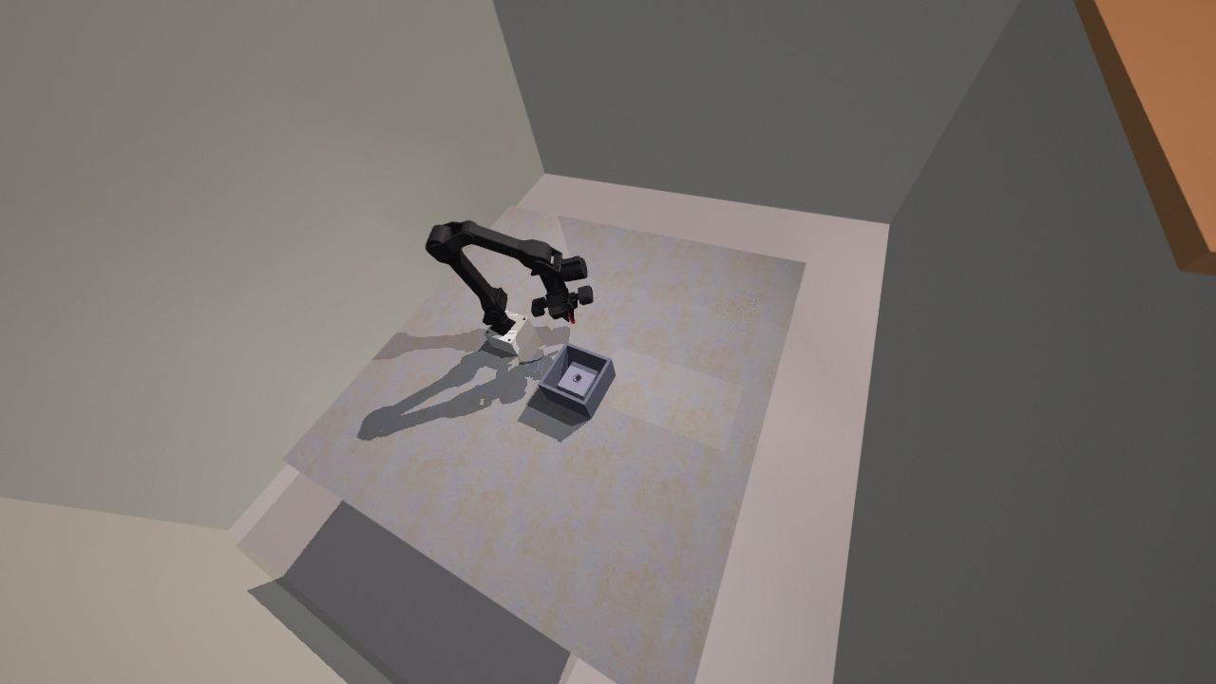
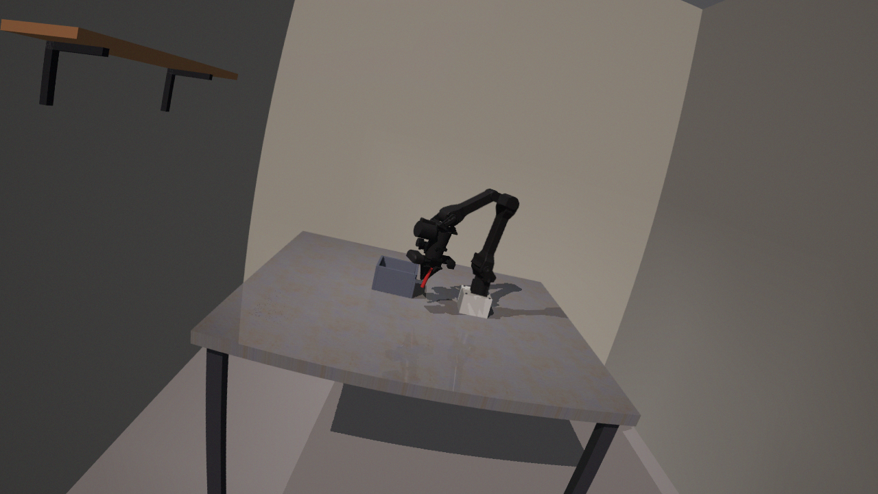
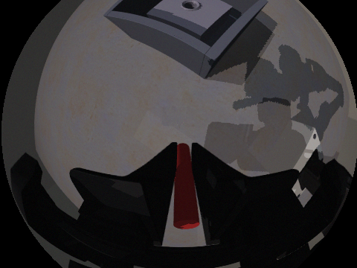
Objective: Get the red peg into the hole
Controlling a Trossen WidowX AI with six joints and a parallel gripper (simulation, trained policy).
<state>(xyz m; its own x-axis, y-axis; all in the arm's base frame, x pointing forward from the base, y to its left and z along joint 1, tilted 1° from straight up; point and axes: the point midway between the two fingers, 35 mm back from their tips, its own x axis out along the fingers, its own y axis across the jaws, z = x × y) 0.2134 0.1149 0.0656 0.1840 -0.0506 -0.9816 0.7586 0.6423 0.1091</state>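
Note:
The red peg (image 1: 572, 320) (image 2: 426, 277) (image 3: 186, 193) is held between the fingers of my gripper (image 1: 570, 315) (image 2: 429, 269) (image 3: 184, 147), which is shut on it. The peg leans in the exterior view and is raised off the table, beside the box. The open grey-blue box (image 1: 601, 390) (image 2: 394, 281) (image 3: 167, 48) stands on the table, at the top of the wrist view. On its bottom lies a pale plate (image 1: 567, 377) (image 3: 208, 15) with a round hole (image 1: 577, 378) (image 3: 191, 4) that has nothing in it. The plate is hidden in the exterior view.
The arm's white base (image 1: 503, 342) (image 2: 475, 304) stands on the mottled table (image 1: 543, 510) (image 2: 337, 337), close to the peg and the box. The box walls rise around the plate. An orange-brown shelf (image 1: 1165, 110) (image 2: 36, 29) is on a wall, away from the arm.

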